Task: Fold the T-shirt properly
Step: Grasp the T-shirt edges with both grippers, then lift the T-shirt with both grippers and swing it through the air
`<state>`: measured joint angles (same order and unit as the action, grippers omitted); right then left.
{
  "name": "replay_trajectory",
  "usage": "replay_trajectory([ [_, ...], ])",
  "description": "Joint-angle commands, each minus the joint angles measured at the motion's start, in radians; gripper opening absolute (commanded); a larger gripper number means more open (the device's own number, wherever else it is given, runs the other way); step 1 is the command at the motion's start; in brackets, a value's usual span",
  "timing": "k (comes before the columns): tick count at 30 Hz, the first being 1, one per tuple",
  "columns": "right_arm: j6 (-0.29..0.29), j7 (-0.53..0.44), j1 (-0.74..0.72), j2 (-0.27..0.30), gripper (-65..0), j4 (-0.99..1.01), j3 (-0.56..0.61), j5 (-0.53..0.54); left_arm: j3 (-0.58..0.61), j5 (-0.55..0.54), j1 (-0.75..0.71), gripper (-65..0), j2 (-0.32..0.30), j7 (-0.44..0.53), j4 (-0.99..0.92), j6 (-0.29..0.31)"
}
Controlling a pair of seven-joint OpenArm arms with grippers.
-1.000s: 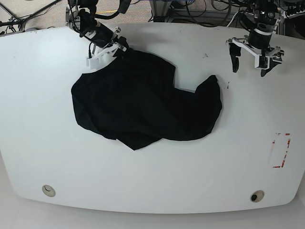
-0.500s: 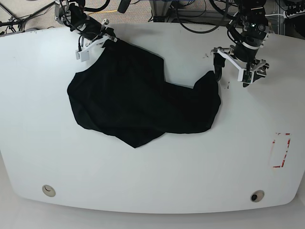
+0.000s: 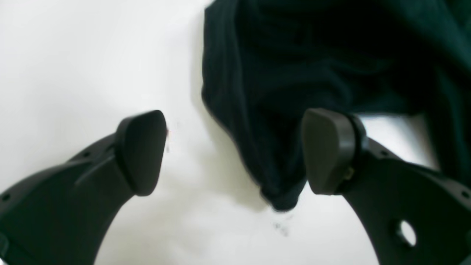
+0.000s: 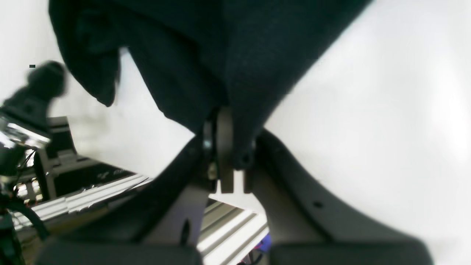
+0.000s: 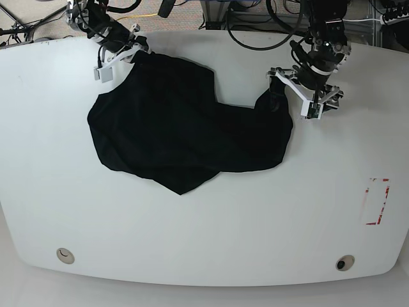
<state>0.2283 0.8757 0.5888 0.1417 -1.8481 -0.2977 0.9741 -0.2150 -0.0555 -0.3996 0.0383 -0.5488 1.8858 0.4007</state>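
Folding not yet begun: we are only taking hold of the T-shirt (image 5: 185, 137).

It lies crumpled on the counter (image 5: 204, 236). Our right claw (image 4: 230, 147) is clamped on one corner; our left claw (image 3: 235, 154) hangs spread apart around another edge, nothing gripped yet.

T-shirt (image 3: 312, 73) corner, seemingly between spread fingers (image 3: 141, 151)

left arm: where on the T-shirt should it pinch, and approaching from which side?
The bunched corner of the T-shirt that pokes out between the open left gripper fingers. Come from the bare table side, where that edge ends in a narrow tip. The right gripper already pinches the far corner.
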Motion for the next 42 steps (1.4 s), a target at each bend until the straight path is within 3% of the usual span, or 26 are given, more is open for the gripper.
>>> replay_trajectory([
  [1, 0.010, -0.010, 0.004, 0.006, -65.0, -0.020, -0.005, 0.021, 0.015, -0.008, 0.003, -10.8, -0.004, 0.020, -0.010, 0.000],
  [10, 0.010, -0.010, -0.002, 0.006, -65.0, -0.020, -0.005, 0.018, 0.048, -0.008, 0.003, -11.0, -0.005, 0.020, -0.128, 0.008],
  [14, 0.010, -0.010, -0.005, 0.006, -65.0, -0.020, -0.007, 0.016, 0.045, -0.007, 0.003, -11.5, -0.005, 0.020, -0.159, 0.088],
  [17, 0.010, -0.010, -0.005, 0.006, -65.0, -0.018, -0.007, 0.016, 0.045, -0.004, 0.003, -14.3, -0.005, 0.022, -0.160, 0.102],
  [19, 0.010, -0.010, -0.005, 0.006, -65.0, -0.017, -0.007, 0.016, 0.045, -0.002, 0.004, -24.2, -0.005, 0.020, -0.162, 0.103],
  [25, 0.010, -0.010, -0.014, 0.008, -65.0, -0.017, -0.008, 0.015, 0.045, -0.004, 0.008, -63.1, -0.036, 0.020, -0.196, 0.103],
  [26, 0.010, -0.010, -0.016, 0.008, -65.0, -0.015, -0.008, 0.015, 0.045, -0.004, 0.009, -65.0, -0.042, 0.020, -0.194, 0.102],
  [31, 0.010, -0.010, -0.019, 0.043, -65.0, -0.012, -0.077, 0.013, 0.027, -0.007, 0.006, -64.7, -0.093, 0.020, -0.147, 0.103],
  [42, 0.012, -0.011, -0.022, 0.128, -65.0, -0.018, -0.219, 0.021, -0.179, -0.007, -0.014, -64.3, -0.211, 0.020, -0.041, 0.105],
])
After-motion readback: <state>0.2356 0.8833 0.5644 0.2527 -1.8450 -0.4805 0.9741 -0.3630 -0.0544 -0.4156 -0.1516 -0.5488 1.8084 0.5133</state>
